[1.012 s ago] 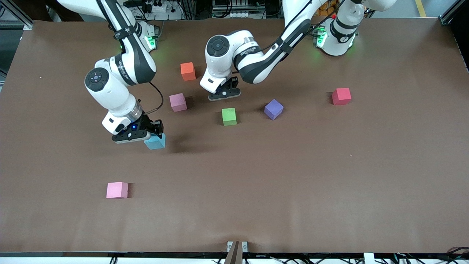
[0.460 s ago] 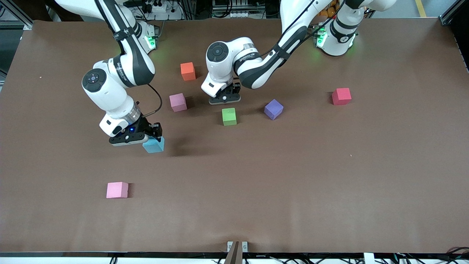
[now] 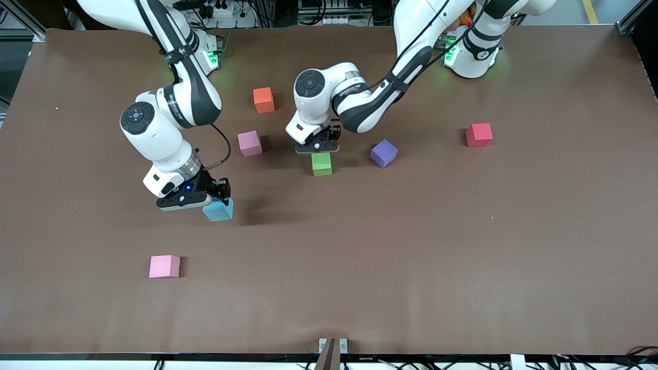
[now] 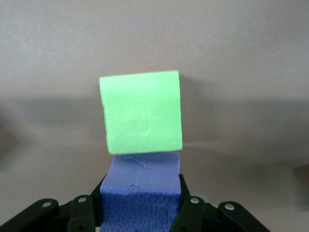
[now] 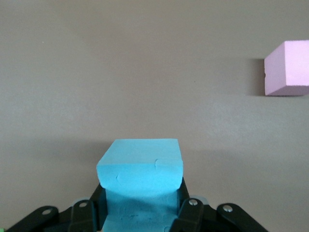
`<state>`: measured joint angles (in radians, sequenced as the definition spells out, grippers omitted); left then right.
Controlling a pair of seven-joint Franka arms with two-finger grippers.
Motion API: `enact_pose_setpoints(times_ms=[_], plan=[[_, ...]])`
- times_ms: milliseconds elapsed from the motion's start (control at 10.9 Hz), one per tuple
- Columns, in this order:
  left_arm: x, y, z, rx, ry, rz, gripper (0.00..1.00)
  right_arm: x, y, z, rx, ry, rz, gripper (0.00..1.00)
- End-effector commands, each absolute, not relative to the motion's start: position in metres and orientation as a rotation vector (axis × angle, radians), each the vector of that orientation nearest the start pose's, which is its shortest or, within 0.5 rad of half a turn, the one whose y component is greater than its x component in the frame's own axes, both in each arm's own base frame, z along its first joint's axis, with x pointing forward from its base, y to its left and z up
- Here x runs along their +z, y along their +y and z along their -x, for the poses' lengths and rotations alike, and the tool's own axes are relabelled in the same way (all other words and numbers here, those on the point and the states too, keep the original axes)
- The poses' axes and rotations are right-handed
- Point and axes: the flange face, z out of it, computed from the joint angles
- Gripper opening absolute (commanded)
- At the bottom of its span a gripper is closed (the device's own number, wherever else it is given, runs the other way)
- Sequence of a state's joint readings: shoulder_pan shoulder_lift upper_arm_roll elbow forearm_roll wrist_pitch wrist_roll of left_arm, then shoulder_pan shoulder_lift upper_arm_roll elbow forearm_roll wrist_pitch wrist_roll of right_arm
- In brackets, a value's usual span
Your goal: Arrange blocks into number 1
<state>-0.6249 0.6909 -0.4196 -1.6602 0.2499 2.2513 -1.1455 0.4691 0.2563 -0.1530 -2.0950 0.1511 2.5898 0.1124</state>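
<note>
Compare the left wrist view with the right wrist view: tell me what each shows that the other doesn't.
Only the left wrist view shows the left gripper shut on a purple block, with the green block close by it on the table.

Only the right wrist view shows the right gripper shut on the light blue block, and a pink block lying apart.

Both show bare brown table and a held block.
</note>
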Motion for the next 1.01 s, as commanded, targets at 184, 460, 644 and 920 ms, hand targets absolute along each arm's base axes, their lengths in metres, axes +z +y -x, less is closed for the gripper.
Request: enact_pose_setpoints(times_ms=[184,460,644,920], plan=[[0.22,-0.561,-0.39,0.091,0.015,3.174,0.0,0.323,0.198,-0.584,-0.353,-0.114,2.999,0.46],[0.21,-0.559,-0.396,0.071,0.013,3.181,0.0,0.32,0.198,-0.584,-0.353,-0.112,2.999,0.46],[0.21,-0.56,-0.396,0.072,0.014,3.189,0.08,0.32,0.198,-0.584,-0.355,-0.11,2.999,0.46],[0.207,-0.554,-0.405,0.06,-0.043,3.18,1.0,0.316,0.207,-0.582,-0.341,-0.057,2.962,0.46]])
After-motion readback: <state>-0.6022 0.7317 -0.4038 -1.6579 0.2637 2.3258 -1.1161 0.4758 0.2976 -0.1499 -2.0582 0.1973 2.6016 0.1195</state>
